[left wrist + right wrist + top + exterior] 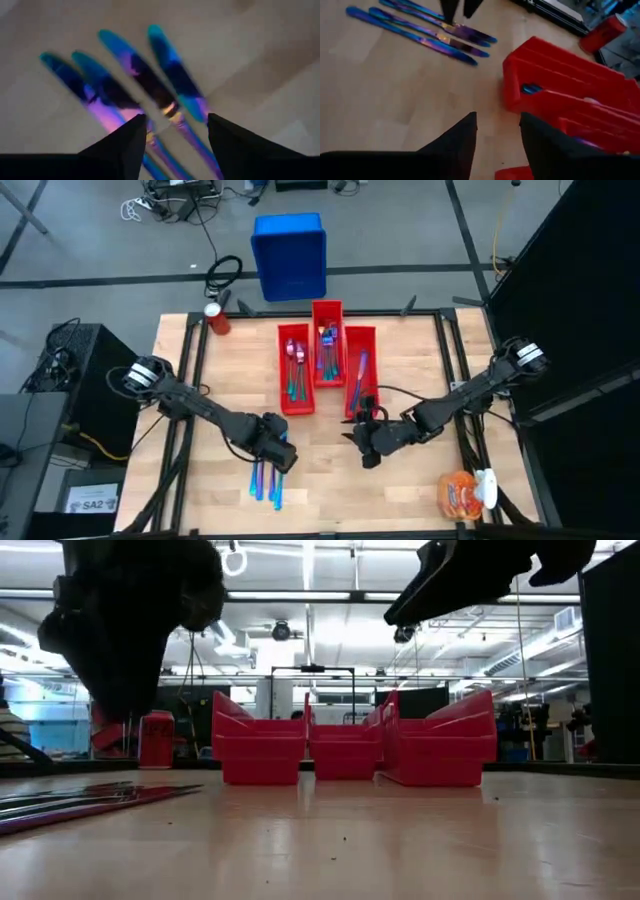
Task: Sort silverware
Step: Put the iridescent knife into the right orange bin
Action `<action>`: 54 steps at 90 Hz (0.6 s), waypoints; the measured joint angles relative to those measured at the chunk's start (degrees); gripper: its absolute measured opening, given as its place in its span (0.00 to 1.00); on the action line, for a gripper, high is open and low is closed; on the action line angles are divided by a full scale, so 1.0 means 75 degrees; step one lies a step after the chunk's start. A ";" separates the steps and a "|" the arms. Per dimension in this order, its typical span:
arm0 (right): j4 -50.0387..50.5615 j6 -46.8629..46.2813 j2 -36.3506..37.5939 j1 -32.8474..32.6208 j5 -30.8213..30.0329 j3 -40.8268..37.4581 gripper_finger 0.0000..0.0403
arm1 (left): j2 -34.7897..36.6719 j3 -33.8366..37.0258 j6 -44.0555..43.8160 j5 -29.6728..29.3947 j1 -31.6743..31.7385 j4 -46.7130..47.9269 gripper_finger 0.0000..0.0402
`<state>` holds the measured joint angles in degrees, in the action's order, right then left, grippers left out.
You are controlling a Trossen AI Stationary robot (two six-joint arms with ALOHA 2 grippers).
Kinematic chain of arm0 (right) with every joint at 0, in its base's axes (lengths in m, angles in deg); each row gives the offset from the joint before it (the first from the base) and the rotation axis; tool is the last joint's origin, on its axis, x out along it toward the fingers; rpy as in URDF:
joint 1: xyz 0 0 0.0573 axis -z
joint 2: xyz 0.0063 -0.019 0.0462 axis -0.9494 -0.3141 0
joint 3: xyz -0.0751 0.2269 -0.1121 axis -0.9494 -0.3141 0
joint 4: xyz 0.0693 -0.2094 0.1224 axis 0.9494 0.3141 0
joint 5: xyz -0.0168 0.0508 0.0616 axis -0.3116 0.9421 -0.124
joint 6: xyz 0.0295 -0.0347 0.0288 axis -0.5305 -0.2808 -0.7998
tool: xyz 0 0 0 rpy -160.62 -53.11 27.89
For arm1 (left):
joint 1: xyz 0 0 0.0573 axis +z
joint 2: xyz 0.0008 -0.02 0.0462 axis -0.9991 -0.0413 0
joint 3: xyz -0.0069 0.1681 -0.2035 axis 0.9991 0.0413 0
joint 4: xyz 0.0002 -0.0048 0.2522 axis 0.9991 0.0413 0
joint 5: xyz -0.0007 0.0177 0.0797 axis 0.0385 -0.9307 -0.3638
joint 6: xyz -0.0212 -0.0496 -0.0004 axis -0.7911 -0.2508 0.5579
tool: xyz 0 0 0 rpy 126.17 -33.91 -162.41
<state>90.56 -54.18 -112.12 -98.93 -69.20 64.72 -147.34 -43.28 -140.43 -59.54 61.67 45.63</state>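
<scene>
Left gripper (280,452) hangs low over the wooden table (420,360), fingers (125,145) spread wide and empty astride the four iridescent knives (135,85) lying side by side near the front edge. Right gripper (362,442), parted and holding nothing, hovers near the three red bins (328,365) at mid-table, which hold more silverware (296,370). A red can (216,318) stands at the far left corner.
</scene>
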 joint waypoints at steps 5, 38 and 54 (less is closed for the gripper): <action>-0.0032 0.0155 0.0001 0.0004 0.0013 0.0000 0.34 | 0.0000 0.0000 -0.0021 0.0036 0.0013 0.0226 0.48; 0.0016 0.0172 0.0001 -0.0022 0.1106 0.0000 0.33 | -0.0111 0.0000 -0.0077 0.0153 -0.0200 -0.0007 0.49; 0.0029 -0.0119 0.0004 -0.0191 0.1829 0.0000 0.29 | -0.0198 0.0000 -0.0405 0.0517 -0.0255 -0.0145 0.56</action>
<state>90.78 -55.07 -112.09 -100.36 -55.48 64.72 -148.83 -43.28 -143.47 -55.66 59.75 44.54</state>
